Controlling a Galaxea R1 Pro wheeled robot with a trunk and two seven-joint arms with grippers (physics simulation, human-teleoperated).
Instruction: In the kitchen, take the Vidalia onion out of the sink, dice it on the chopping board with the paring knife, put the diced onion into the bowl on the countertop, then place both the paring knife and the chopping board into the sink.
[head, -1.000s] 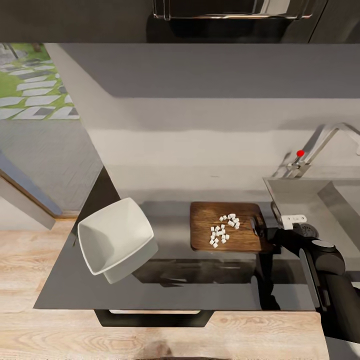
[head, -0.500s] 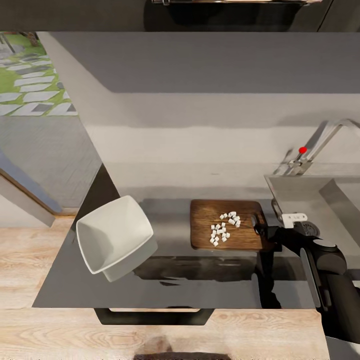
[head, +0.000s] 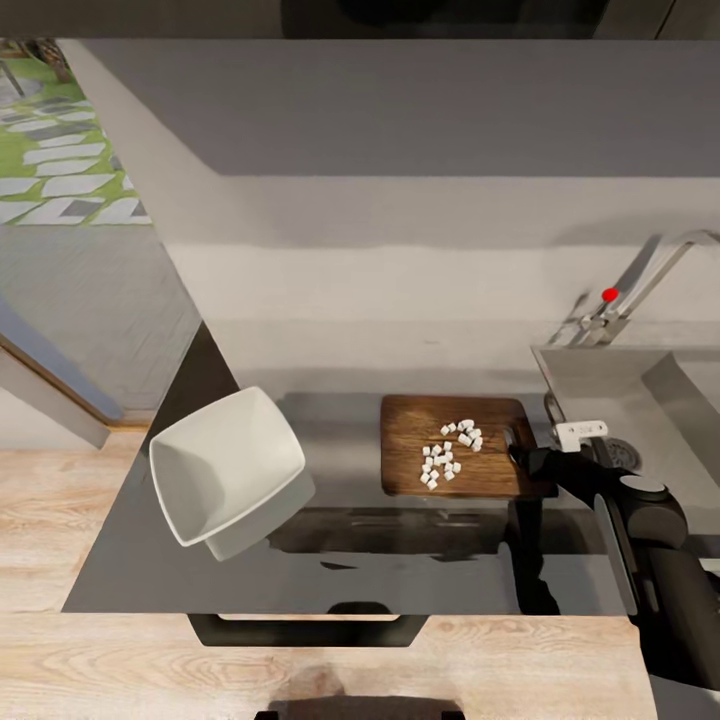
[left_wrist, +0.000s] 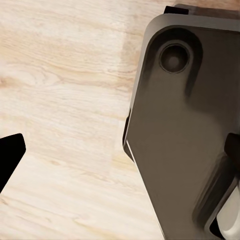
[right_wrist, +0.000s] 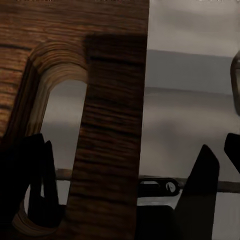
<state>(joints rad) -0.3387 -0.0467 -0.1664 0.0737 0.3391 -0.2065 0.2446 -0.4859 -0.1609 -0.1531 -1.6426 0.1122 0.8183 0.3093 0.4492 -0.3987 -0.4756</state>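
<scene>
The brown chopping board (head: 410, 450) lies flat on the dark countertop (head: 350, 560), with several tiny white cubes of diced onion (head: 448, 455) in its middle. My right gripper (head: 520, 452) is at the board's right end, by the handle slot (right_wrist: 55, 140). In the right wrist view the gripper (right_wrist: 117, 165) stands open astride the wooden strip beside the slot, one finger (right_wrist: 32, 190) reaching through the slot and the other (right_wrist: 200, 185) off the board's edge. The white bowl (head: 225, 470) sits to the board's left. The paring knife is out of view. My left gripper (left_wrist: 122, 152) is open over the floor.
The steel sink (head: 600, 375) and its chrome tap with the red dot (head: 608, 295) are just right of the board. A small white piece (head: 580, 432) shows beside my right wrist. The pale wood floor (head: 90, 520) runs along the countertop's front and left edges.
The head camera has tilted a little, so the whole picture has shifted. The board, the diced onion, the bowl and my right gripper keep their places relative to each other.
</scene>
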